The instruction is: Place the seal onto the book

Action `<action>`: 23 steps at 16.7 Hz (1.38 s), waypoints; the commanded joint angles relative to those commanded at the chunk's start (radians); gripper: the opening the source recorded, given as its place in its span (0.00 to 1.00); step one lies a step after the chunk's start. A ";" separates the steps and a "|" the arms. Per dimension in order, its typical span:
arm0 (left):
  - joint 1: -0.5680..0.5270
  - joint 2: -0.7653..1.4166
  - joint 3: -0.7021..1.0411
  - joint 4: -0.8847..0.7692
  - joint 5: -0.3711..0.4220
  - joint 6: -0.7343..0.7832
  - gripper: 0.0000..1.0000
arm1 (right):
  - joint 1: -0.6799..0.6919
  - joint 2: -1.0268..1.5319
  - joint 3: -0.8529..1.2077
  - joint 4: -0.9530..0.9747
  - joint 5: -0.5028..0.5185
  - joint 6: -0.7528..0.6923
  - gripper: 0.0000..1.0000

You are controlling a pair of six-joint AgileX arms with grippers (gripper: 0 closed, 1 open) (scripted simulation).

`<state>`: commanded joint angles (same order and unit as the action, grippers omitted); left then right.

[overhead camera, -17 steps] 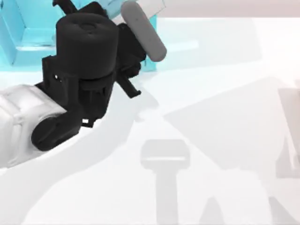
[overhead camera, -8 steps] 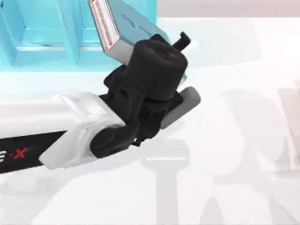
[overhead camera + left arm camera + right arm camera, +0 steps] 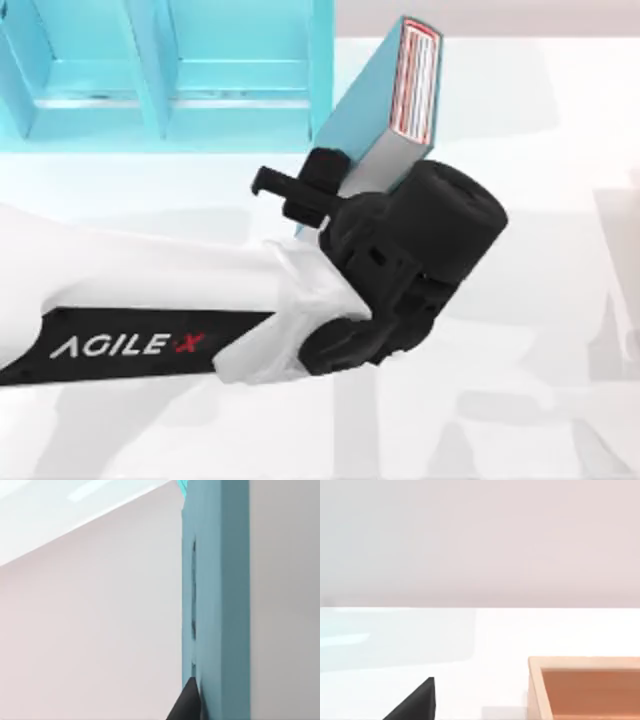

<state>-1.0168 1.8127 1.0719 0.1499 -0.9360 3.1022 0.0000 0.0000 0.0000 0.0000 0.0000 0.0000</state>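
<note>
Left claw (image 3: pixel 335 190), at centre frame in the top view, is clamped on the thick teal-blue hardcover book (image 3: pixel 375 145), lifted and tilted over the white counter (image 3: pixel 540 150). Behind, upper left, stands the teal-blue compartmented shelf unit (image 3: pixel 150 80).

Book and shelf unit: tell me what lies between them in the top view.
Nothing lies between them. In the top view the book, held by the left gripper, stands tilted, its lower corner overlapping the shelf unit edge.

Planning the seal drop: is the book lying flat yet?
No: the book is tilted on edge, gripped by the left gripper.
</note>
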 joint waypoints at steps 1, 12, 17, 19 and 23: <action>-0.013 0.025 0.010 0.001 -0.021 0.115 0.00 | 0.000 0.000 0.000 0.000 0.000 0.000 1.00; -0.118 0.228 0.102 0.045 -0.206 0.969 0.00 | 0.000 0.000 0.000 0.000 0.000 0.000 1.00; -0.124 0.241 0.109 0.051 -0.218 1.017 0.00 | 0.000 0.000 0.000 0.000 0.000 0.000 1.00; -0.124 0.241 0.109 0.051 -0.218 1.017 0.00 | 0.000 0.000 0.000 0.000 0.000 0.000 1.00; -0.128 0.236 0.103 0.040 -0.221 1.007 0.00 | 0.000 0.000 0.000 0.000 0.000 0.000 1.00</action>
<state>-1.1448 2.0489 1.1745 0.1894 -1.1568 4.1089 0.0000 0.0000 0.0000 0.0000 0.0000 0.0000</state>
